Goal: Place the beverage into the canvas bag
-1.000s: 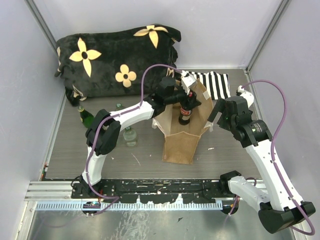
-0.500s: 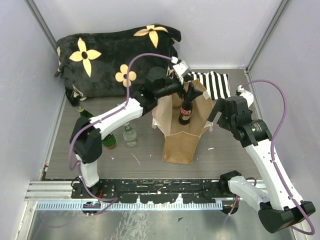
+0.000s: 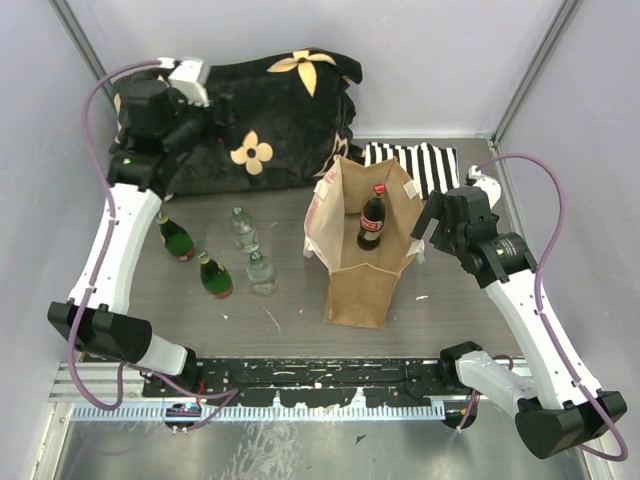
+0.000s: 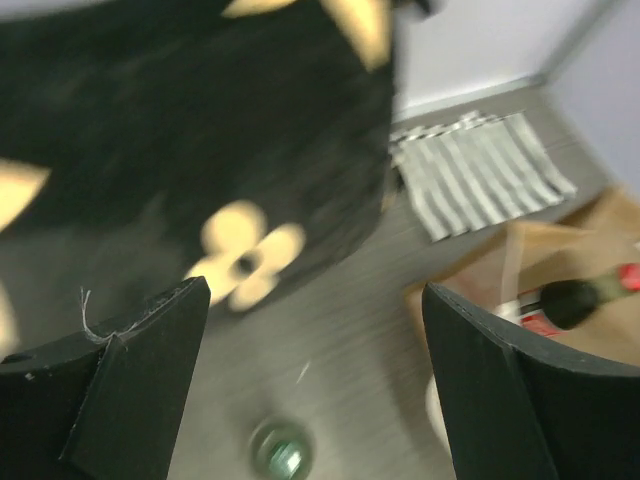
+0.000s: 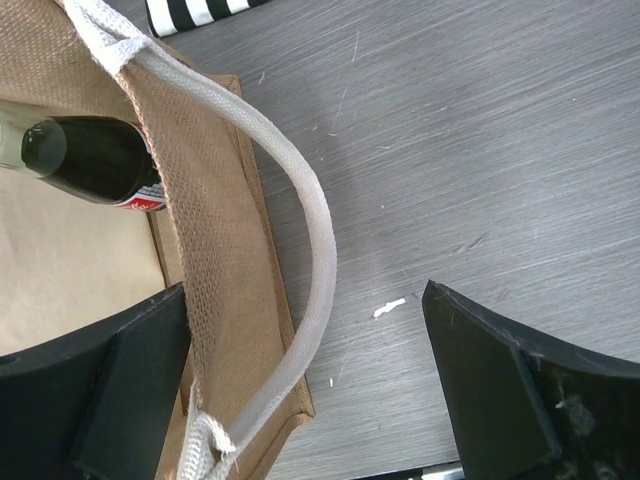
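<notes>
Swung back from the tan canvas bag (image 3: 355, 290), left fingers (image 4: 130, 390) gape empty, nearest the black flowered cushion; right fingers (image 5: 120, 400) also wide.

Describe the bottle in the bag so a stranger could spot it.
Find the tall tan bag standing mid-table, near the striped cloth. The bottle sits inside its open top: dark cola, red cap, red label. The four other bottles are green or clear and stand outside, left of the bag.
</notes>
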Controlling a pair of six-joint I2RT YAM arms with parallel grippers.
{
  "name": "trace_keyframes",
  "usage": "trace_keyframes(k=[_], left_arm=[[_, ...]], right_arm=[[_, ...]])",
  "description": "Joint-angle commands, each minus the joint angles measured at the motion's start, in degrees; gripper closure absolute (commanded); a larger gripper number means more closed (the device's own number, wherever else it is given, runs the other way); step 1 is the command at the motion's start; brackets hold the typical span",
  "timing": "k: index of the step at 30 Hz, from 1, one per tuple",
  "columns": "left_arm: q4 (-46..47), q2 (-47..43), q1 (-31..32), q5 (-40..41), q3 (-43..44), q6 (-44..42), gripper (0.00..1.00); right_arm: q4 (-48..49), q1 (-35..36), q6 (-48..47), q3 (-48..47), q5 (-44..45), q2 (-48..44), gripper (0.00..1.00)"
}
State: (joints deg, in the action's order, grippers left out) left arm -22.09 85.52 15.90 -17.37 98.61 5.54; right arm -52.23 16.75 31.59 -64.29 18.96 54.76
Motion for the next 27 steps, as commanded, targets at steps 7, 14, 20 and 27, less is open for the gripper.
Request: trace_keyframes(k=[7,14,20,27], left_arm=[[-36.29,1.10,-22.42,6.17,-1.68,-3.52,0.10],[-42.93,3.33,-25.02,9.44,-0.95,-10.87,0.15],[-46.97,6.96,-25.34,10.58,-1.30,-13.32,0.26],[-46.35,9.01,-25.40,13.36,-3.41,-16.00,0.29]], right_arm=[[9.56,-0.11,-2.36,1.97,-5.28,4.84,0.00],[11.08,-0.13,-3.74,1.75,-5.99,7.18,0.00],[11.45,-0.09,-3.40,2.91,-5.96,6.62,0.00],[10.99,-0.07,-2.62,4.51,-5.96,4.87,0.00]])
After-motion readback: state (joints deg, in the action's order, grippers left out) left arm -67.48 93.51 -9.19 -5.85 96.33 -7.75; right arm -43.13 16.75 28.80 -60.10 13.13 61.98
